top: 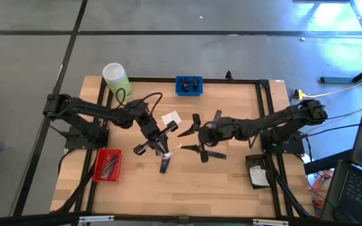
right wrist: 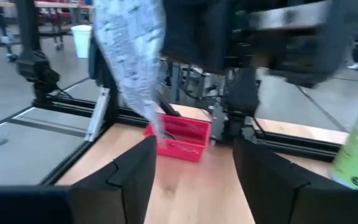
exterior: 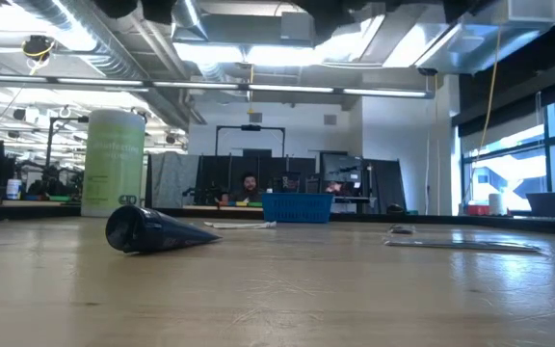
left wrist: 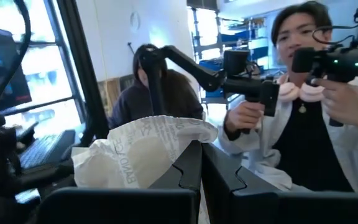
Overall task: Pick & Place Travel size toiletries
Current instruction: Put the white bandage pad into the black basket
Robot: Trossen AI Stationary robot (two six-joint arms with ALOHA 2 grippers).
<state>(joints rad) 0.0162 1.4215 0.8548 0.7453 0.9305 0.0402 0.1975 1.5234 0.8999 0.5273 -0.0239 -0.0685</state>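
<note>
The left gripper (top: 160, 143) is closed on a white crinkled sachet (left wrist: 143, 148), which is pinched between its fingers and stands up past the fingertips in the left wrist view. The gripper hangs above the middle of the worktop (top: 231, 182), raised clear of the surface.

The right gripper (top: 201, 139) faces the left gripper from just beside it, with its fingers spread apart and nothing between them. In the right wrist view the same sachet (right wrist: 132, 56) hangs directly ahead of the open fingers, long axis roughly vertical, slightly towards one finger rather than centred in the gap.

The red tray (top: 107, 164) lies near the front-left corner of the worktop, on the left arm's side and well apart from the right gripper. The blue tray (top: 188, 85) sits at the far edge. A dark navy tube (top: 164, 164) lies on the worktop just below the left gripper.

Judgement: the left arm is nearer the red tray, so placement there suits it.
</note>
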